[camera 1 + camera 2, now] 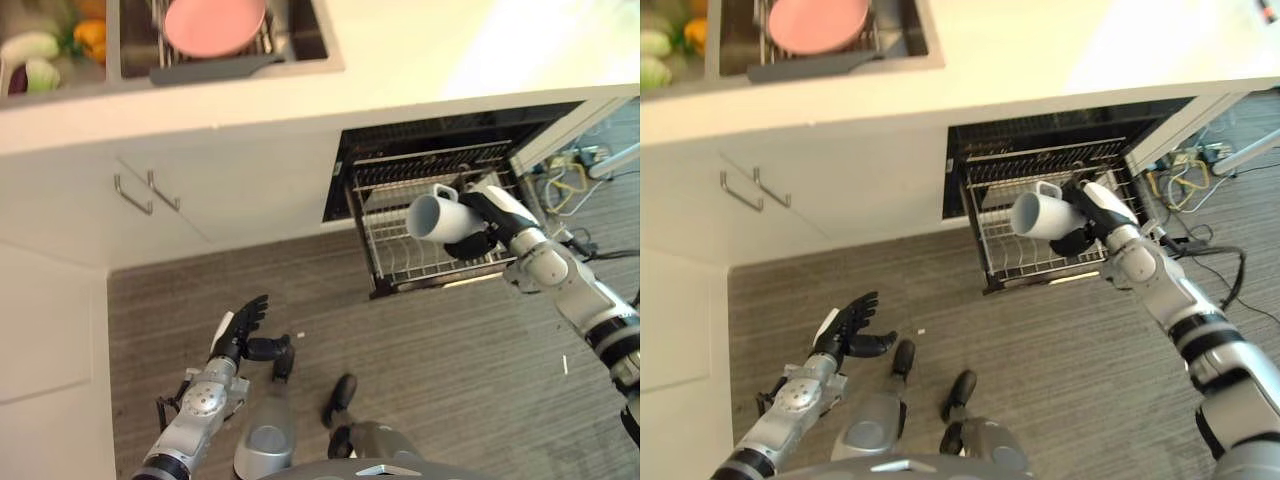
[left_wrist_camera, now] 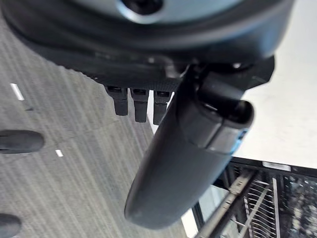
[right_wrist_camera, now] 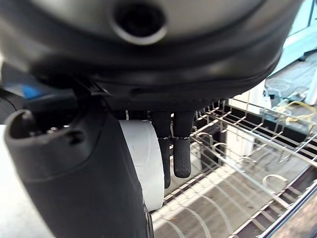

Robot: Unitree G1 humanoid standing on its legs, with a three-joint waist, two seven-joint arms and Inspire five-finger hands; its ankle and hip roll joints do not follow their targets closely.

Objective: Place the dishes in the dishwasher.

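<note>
Left eye view: the right robot hand point(image 1: 478, 222) gripped a white mug point(image 1: 432, 216) above the dishwasher rack point(image 1: 400, 262), apparently mid-loading; lowering it looked next. The left robot hand point(image 1: 240, 328) hung spread.

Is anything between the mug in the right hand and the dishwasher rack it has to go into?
Nothing visible. The right hand holds the white mug above the pulled-out rack, whose wires below it look bare. The left hand hangs open over the floor, well clear.
</note>
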